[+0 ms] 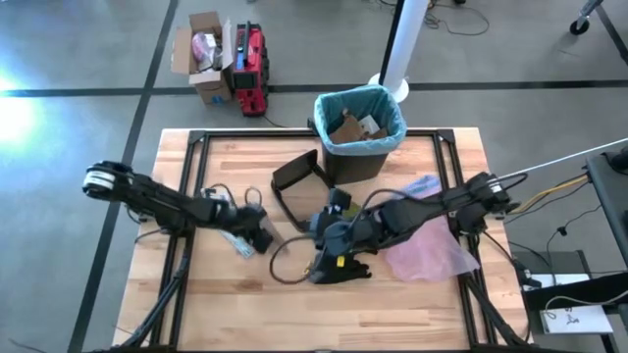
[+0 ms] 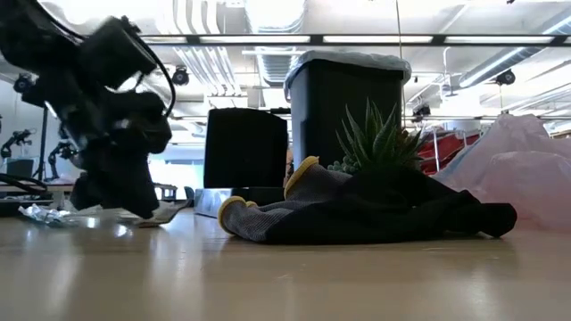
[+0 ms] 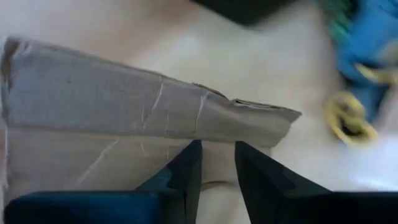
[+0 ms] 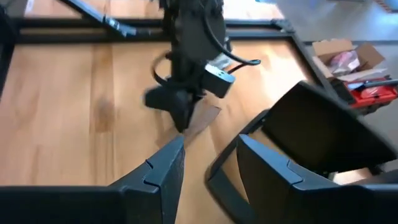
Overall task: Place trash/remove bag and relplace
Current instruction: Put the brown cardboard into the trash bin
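brown paper scrap (image 3: pixel 149 115) at left pincer (image 3: pixel 217 162) tips

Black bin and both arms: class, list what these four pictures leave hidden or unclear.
- Black bin: low view hides its base behind the plant and glove.
- Left gripper: high view, its own body covers the jaws.
- Right gripper: high view, too dark against the glove.

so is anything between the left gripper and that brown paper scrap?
Nothing visible. The left gripper is right at the brown paper scrap, its fingers closed on it. The black-and-yellow glove lies off to the side.
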Tool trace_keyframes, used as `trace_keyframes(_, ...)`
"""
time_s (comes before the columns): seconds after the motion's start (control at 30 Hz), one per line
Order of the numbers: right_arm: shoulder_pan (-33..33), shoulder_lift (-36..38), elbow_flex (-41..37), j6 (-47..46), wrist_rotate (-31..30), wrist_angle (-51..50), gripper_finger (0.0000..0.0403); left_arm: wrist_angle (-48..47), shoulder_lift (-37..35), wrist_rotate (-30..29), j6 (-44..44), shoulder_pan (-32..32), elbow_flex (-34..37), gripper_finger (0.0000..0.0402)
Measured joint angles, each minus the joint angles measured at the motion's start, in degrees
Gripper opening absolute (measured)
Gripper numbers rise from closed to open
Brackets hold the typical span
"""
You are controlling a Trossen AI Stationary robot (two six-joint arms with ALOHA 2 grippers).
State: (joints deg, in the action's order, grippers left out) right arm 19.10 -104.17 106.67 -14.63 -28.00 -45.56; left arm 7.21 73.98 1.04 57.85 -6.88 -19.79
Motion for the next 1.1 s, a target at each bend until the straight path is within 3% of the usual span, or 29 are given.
trace_keyframes(0.23,1.21,-7.62,-0.34,2.93,6.75,0.47,0.0147,0.83,2.17,1.06,0.91,-11.63,-3.25,0.0084)
trace_keyframes(0.47,0.75,-15.56,-0.27,3.07,12.10,5.22,0.0157,-8.29,-1.04,-1.43,1.84,-11.44,-11.37,0.0094)
trace_keyframes(0.7,-1.03,-21.46,-0.15,-11.35,21.27,13.29,0.0164,-29.88,-2.08,-3.02,1.24,-11.91,-16.53,0.0088)
trace_keyframes(0.97,-2.47,-28.17,-0.12,-28.28,27.38,20.57,0.0157,-31.19,-1.31,-0.90,5.62,-15.07,-13.66,0.0085)
trace_keyframes(1.1,-3.22,-31.00,-0.23,-31.48,29.06,26.32,0.0149,-28.19,0.42,0.17,7.69,-15.97,-11.39,0.0089)
